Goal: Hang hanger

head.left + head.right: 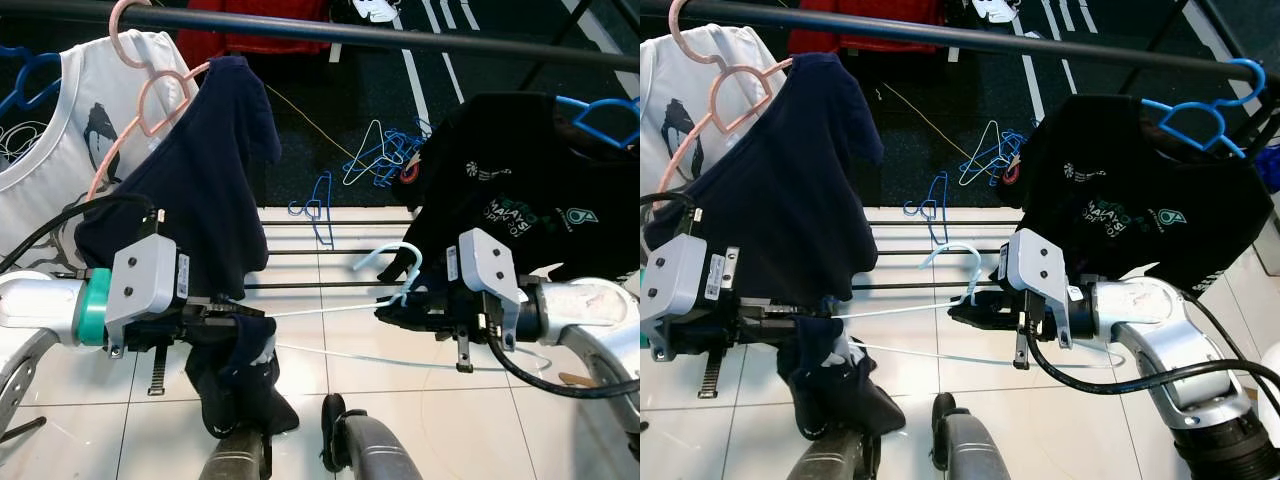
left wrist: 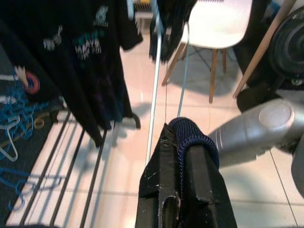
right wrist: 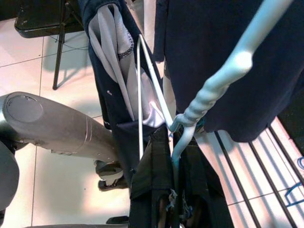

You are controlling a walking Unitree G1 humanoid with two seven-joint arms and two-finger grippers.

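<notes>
Pinching white hanger (image 1: 330, 310) neck with right gripper (image 1: 400, 308), left gripper (image 1: 232, 318) clamped on navy garment (image 1: 235, 385); both below rail (image 1: 400, 35), keeping hook free.

A home laundry-drying corner.

A black clothes rail (image 1: 400, 35) crosses the top of the frame, hung with shirts on plastic hangers; spare hangers (image 1: 385, 155) lie on dark carpet above white floor tiles (image 1: 330, 375), and a white chair (image 2: 216, 28) stands nearby.

So the hanger (image 1: 400, 275) sits in the right claw (image 1: 395, 312), its wire running left to the left claw (image 1: 240, 318). Rail (image 1: 400, 35) overhead, T-shirt (image 1: 520, 180) behind the right claw.
</notes>
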